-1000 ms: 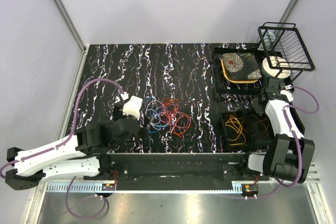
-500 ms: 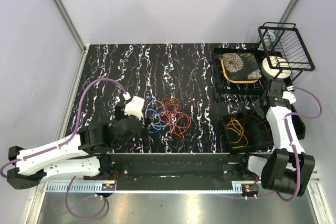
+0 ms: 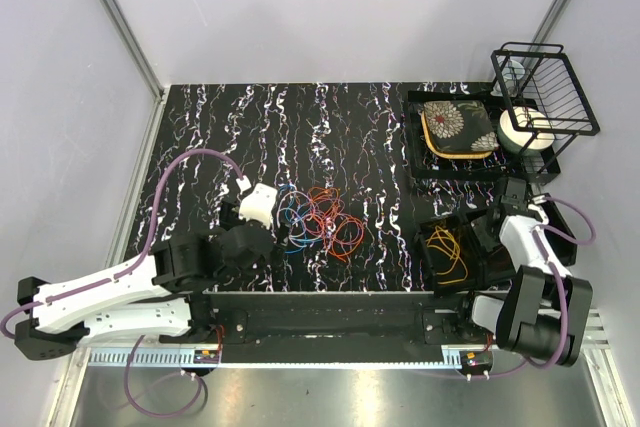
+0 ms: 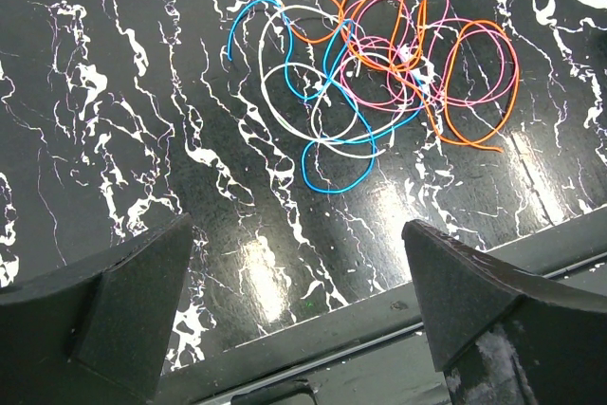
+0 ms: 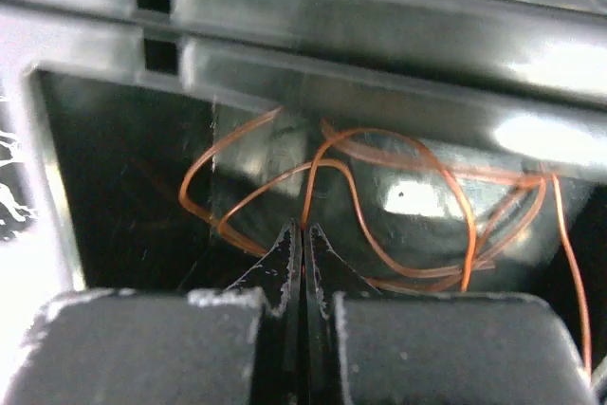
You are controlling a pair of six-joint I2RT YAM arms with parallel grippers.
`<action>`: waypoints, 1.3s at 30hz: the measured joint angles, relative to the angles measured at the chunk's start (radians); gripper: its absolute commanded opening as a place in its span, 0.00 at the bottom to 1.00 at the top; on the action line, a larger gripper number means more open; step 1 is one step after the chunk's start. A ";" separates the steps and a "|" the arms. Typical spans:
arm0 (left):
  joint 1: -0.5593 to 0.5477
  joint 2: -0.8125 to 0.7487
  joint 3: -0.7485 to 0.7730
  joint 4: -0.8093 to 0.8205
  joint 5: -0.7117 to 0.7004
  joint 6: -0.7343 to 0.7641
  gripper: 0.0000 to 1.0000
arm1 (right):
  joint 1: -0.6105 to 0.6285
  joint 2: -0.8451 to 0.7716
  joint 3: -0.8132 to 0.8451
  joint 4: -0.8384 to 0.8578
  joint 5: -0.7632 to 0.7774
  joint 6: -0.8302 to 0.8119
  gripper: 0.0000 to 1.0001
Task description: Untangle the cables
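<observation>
A tangle of blue, white, pink and orange cables (image 3: 318, 219) lies on the black marbled table; it also shows in the left wrist view (image 4: 379, 64). My left gripper (image 3: 243, 247) is open and empty, just left of the tangle near the table's front rail (image 4: 313, 315). My right gripper (image 3: 497, 225) is down in a black bin (image 3: 500, 247), shut on a thin orange-brown cable (image 5: 398, 187) that loops across the bin floor. The pinch sits at the fingertips (image 5: 285, 244).
A yellow-orange cable (image 3: 448, 247) lies in the bin's left compartment. A black tray (image 3: 415, 142) with a floral pad stands at the back right, beside a wire basket (image 3: 545, 87) and a white roll (image 3: 525, 127).
My right arm has moved toward the near edge and down into the bin. My left arm has barely moved.
</observation>
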 measured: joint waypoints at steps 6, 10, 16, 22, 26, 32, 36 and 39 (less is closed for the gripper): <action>0.000 0.003 0.000 -0.001 -0.002 0.000 0.97 | -0.019 0.058 -0.013 0.082 -0.066 -0.003 0.00; 0.000 0.004 0.000 -0.001 -0.003 0.000 0.97 | -0.031 0.082 -0.010 0.130 -0.097 -0.005 0.00; 0.000 0.016 0.000 -0.003 -0.007 0.000 0.97 | -0.035 0.148 -0.008 0.230 -0.189 0.088 0.00; 0.000 0.016 0.000 -0.003 -0.014 0.000 0.96 | -0.035 0.183 -0.019 0.417 -0.286 0.216 0.05; 0.000 0.016 0.000 -0.004 -0.019 0.000 0.96 | -0.034 0.163 -0.018 0.423 -0.323 0.242 0.40; 0.000 0.016 0.000 -0.008 -0.023 -0.004 0.96 | -0.034 0.025 -0.001 0.335 -0.325 0.220 0.59; 0.000 0.016 0.000 -0.013 -0.026 -0.007 0.95 | -0.034 -0.057 0.011 0.266 -0.325 0.192 0.67; 0.000 0.016 0.000 -0.015 -0.029 -0.013 0.95 | -0.034 -0.105 0.013 0.208 -0.330 0.170 0.71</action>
